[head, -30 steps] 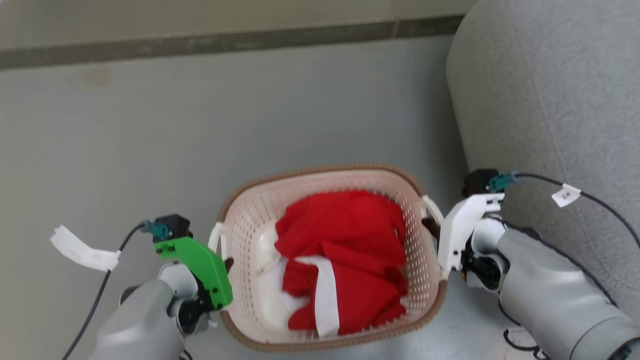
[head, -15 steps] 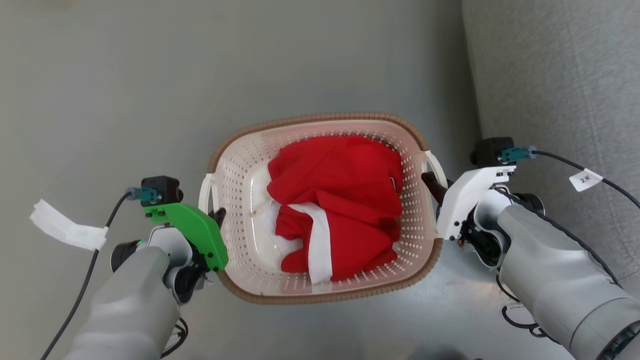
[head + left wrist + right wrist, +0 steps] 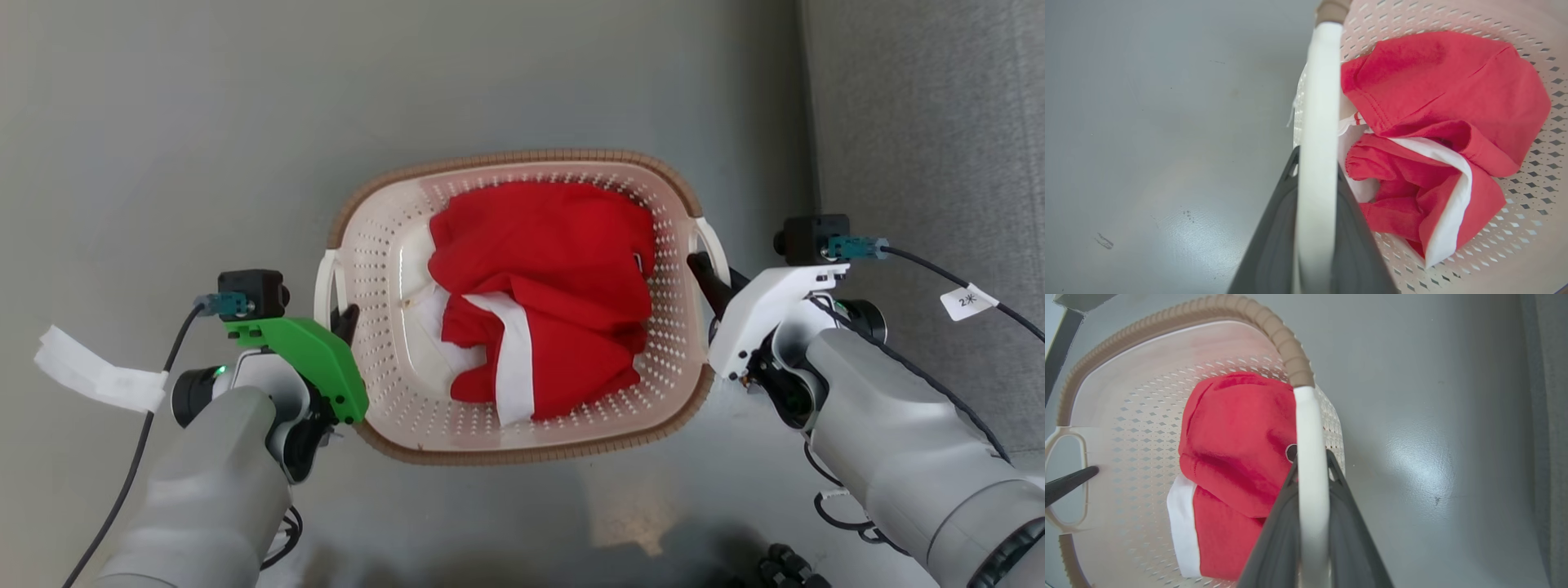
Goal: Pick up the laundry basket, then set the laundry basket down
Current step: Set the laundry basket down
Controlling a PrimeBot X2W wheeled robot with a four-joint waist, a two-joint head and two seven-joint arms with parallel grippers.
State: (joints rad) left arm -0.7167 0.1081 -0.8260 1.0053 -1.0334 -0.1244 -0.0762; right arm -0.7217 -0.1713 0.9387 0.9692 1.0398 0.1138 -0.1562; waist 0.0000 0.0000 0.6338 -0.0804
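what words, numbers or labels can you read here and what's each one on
"2", followed by a mark like an asterisk that is too blurred to be sure of: on the white tag on the right arm's cable.
No writing shows on the white tape flag on the left arm's cable.
No readable text on the laundry basket or the red garment.

A small white paper tag (image 3: 968, 301) hangs on a thin black cable (image 3: 906, 255), at about three o'clock from the cream-white perforated plastic laundry basket (image 3: 380, 269). It bears a handwritten "2", then a star-like mark too small to read surely.
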